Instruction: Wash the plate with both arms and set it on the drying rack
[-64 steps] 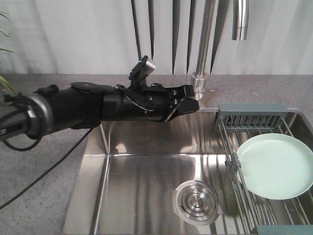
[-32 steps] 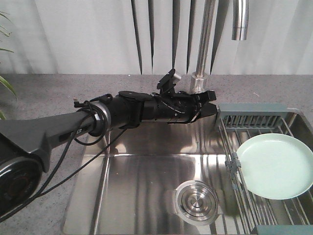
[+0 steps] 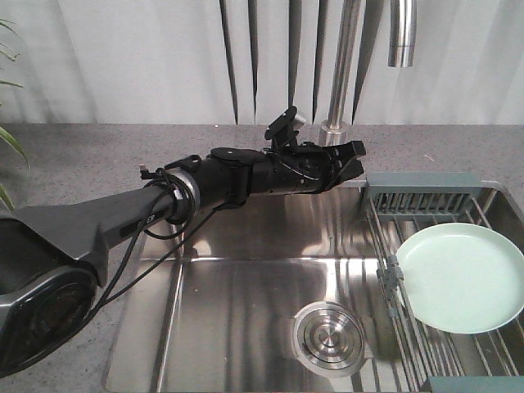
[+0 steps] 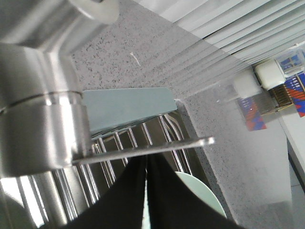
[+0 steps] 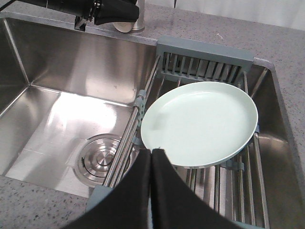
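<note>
While the round pale mint-green plate (image 3: 461, 277) lies flat on the steel-rod drying rack (image 3: 417, 340) over the right side of the steel sink (image 3: 237, 311), the front view shows the left arm stretched across the basin's back edge. Its black left gripper (image 3: 348, 160) sits just beside the base of the tall steel faucet (image 3: 342, 61), with the fingers a little apart and nothing between them. The slotted grey-green caddy (image 3: 422, 195) stands close to its right, and the round steel drain (image 3: 329, 337) is bare below. The speckled grey counter (image 3: 98, 155) runs behind.

From the left wrist, the faucet column (image 4: 40, 124) fills the left of the picture, very near, with its thin flat lever (image 4: 147, 148) jutting right above the dark fingers (image 4: 128, 200). These look nearly pressed together here, so how wide they stand cannot be told for certain. A sliver of the plate (image 4: 202, 198) shows beyond them.

From the right wrist, the right gripper (image 5: 151, 164) hovers at the plate's near rim, fingers (image 5: 167, 195) pressed together and holding nothing. The plate (image 5: 200, 124) rests untouched on the rack (image 5: 228, 191).

The step in hand appears to be reaching for the faucet lever to start the water. The next move likely calls for a light, exact nudge on that thin lever, while the right gripper must spread before it can take the rim.
</note>
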`<state>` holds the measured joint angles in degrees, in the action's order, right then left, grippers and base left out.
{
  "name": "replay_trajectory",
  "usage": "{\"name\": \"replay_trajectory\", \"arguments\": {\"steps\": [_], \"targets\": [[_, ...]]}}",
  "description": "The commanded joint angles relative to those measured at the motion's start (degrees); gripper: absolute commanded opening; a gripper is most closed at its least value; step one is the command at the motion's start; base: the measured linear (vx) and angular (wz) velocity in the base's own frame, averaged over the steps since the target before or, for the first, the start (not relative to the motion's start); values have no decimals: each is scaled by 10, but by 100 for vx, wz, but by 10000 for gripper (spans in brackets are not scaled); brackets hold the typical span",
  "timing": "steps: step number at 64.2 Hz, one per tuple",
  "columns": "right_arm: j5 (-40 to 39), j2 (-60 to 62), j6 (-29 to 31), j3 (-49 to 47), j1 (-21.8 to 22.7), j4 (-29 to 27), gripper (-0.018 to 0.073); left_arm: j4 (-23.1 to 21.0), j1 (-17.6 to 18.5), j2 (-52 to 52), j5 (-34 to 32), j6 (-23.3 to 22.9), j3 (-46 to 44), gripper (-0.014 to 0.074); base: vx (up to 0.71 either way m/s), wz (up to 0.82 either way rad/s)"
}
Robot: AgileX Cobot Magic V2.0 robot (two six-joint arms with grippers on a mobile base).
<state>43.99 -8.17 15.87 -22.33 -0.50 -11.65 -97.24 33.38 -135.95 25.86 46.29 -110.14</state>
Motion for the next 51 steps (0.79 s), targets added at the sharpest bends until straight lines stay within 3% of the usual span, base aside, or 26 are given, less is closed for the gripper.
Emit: {"name": "replay_trajectory", "arguments": {"steps": [1, 25, 40, 51], "targets": [[-41, -7, 2, -15, 3, -5, -10, -52, -1, 44, -29, 0, -30, -5, 0, 0], [-41, -7, 2, -15, 3, -5, -10, -52, -3, 43, -55, -1, -30, -5, 0, 0], [-41, -7, 2, -15, 3, -5, -10, -52, -3, 45, -2, -1, -30, -5, 0, 0], [-41, -7, 2, -15, 3, -5, -10, -48, -3, 50, 78, -1, -30, -5, 0, 0]]}}
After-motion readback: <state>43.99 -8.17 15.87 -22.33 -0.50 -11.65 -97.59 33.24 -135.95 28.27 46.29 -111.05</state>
